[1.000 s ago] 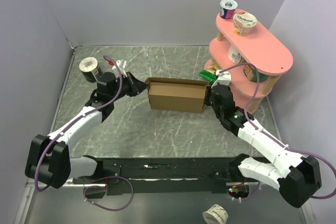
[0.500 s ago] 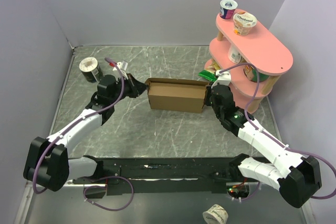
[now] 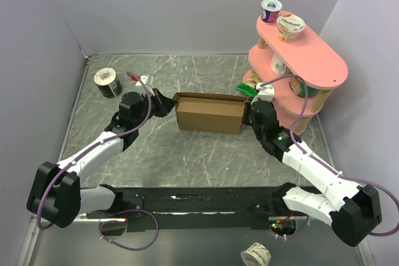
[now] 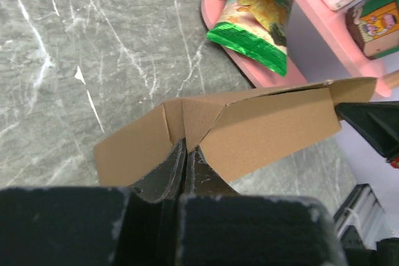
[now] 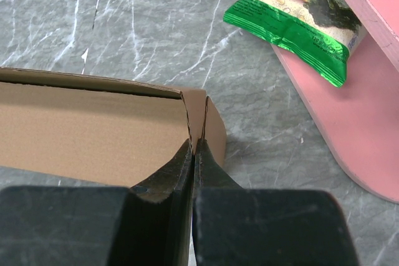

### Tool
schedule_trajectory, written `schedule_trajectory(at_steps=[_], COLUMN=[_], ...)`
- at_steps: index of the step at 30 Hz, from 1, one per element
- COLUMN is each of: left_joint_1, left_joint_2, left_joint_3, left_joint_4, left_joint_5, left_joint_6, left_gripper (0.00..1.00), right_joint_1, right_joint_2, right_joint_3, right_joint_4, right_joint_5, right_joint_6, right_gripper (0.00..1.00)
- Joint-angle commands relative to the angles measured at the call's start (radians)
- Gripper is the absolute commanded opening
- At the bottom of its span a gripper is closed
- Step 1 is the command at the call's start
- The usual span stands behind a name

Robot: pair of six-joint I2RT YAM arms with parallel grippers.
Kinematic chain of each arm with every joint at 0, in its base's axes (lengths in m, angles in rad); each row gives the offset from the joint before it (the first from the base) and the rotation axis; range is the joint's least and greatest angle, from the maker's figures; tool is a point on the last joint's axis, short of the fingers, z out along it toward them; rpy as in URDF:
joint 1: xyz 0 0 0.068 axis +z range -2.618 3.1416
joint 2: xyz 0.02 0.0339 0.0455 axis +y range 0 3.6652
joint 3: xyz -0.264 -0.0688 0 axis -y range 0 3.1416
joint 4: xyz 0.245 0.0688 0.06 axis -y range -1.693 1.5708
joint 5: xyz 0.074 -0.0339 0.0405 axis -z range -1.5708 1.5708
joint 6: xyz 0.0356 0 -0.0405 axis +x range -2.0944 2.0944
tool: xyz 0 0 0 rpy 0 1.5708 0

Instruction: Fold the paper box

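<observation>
A cup point(image 3: 256, 255) lies tipped at the near edge. Mid-table, the box point(image 3: 209, 115) is held at both ends: left gripper point(image 3: 167, 104) pinched on its left flap, right gripper point(image 3: 247, 115) clamped on its right wall. Behind, the shelf point(image 3: 324, 66) holds a chip bag point(image 3: 247, 89) below and two yogurt cups point(image 3: 271, 10) on top.

Paper box point(image 3: 209, 113): one, plain brown.
Robot arms: two, a left arm point(image 3: 93, 151) and a right arm point(image 3: 305, 163).
Grippers: two, a left gripper point(image 3: 169, 105) and a right gripper point(image 3: 247, 115).
Pink shelf stand point(image 3: 324, 60): one.
Yogurt cups on top of the stand: two, both upright.
Other small tubs: three, a shelf tub point(image 3: 278, 63), a far-left tub point(image 3: 107, 82) and a front tub point(image 3: 256, 255).
Green chip bag point(image 4: 249, 23): one.
Small printed carton point(image 4: 374, 20): one.
</observation>
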Motion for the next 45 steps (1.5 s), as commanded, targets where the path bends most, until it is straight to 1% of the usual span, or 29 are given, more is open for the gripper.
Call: schedule_trajectory(at_steps=[1, 6, 12, 17, 18, 19, 21, 22, 23, 24, 26, 27, 30, 32, 34, 37, 40, 41, 43, 45], left_joint_1=[-0.041, -0.043, -0.046, -0.087, -0.092, -0.098, -0.101, -0.104, -0.106, -0.106, -0.107, -0.109, -0.109, -0.109, -0.111, -0.112, -0.115, -0.117, -0.12, -0.123], left_joint_2=[0.067, 0.062, 0.08, 0.091, 0.103, 0.106, 0.119, 0.12, 0.122, 0.12, 0.12, 0.122, 0.123, 0.128, 0.132, 0.142, 0.142, 0.139, 0.136, 0.134], left_joint_3=[-0.082, -0.094, -0.108, -0.099, -0.092, -0.079, -0.048, -0.037, -0.027, -0.007, 0.015, 0.036, 0.066, 0.073, 0.078, 0.075, 0.064, 0.061, 0.06, 0.056], left_joint_4=[-0.269, -0.238, -0.246, -0.267, -0.279, -0.289, -0.324, -0.327, -0.353, -0.377, -0.402, -0.413, -0.445, -0.451, -0.451, -0.444, -0.43, -0.425, -0.424, -0.421], left_joint_5=[-0.06, -0.038, -0.048, -0.107, -0.113, -0.121, -0.156, -0.17, -0.182, -0.21, -0.235, -0.248, -0.247, -0.249, -0.249, -0.247, -0.249, -0.249, -0.247, -0.249], left_joint_6=[0.059, 0.053, 0.06, 0.109, 0.115, 0.128, 0.137, 0.145, 0.148, 0.149, 0.163, 0.175, 0.201, 0.211, 0.221, 0.229, 0.232, 0.232, 0.235, 0.237], left_gripper=[0.01, 0.01, 0.01, 0.01, 0.01, 0.01, 0.01, 0.01, 0.01, 0.01, 0.01, 0.01, 0.01, 0.01, 0.01, 0.01, 0.01, 0.01, 0.01, 0.01], right_joint_1=[0.019, 0.019, 0.019, 0.019, 0.019, 0.019, 0.021, 0.021, 0.021, 0.021, 0.022, 0.022, 0.022, 0.022, 0.022, 0.021, 0.019, 0.016, 0.003, -0.017], right_joint_2=[0.031, 0.035, 0.026, 0.015, 0.014, 0.001, -0.018, -0.044, -0.057, -0.069, -0.104, -0.13, -0.176, -0.198, -0.223, -0.229, -0.186, -0.168, -0.097, -0.019], right_joint_3=[-0.055, -0.052, -0.055, -0.052, -0.048, -0.031, -0.014, -0.002, 0.006, 0.024, 0.046, 0.066, 0.106, 0.13, 0.182, 0.244, 0.268, 0.277, 0.296, 0.34], right_joint_4=[-0.207, -0.207, -0.207, -0.211, -0.229, -0.239, -0.263, -0.283, -0.294, -0.306, -0.337, -0.346, -0.401, -0.437, -0.455, -0.425, -0.325, -0.262, -0.21, -0.146], right_joint_5=[-0.072, -0.075, -0.071, -0.078, -0.08, -0.086, -0.087, -0.087, -0.092, -0.098, -0.123, -0.132, -0.141, -0.127, -0.111, -0.08, -0.045, -0.04, -0.029, -0.06], right_joint_6=[0.018, 0.019, 0.018, 0.021, 0.024, 0.024, 0.016, 0.013, 0.005, -0.004, -0.019, -0.019, -0.019, -0.024, -0.028, -0.047, -0.105, -0.123, -0.162, -0.177], right_gripper=[0.0, 0.0, 0.0, 0.0, 0.04, 0.14, 0.41, 0.46, 0.52, 0.65, 0.72, 0.78, 0.89, 0.93, 0.93, 0.91, 0.91, 0.91, 0.91, 0.91])
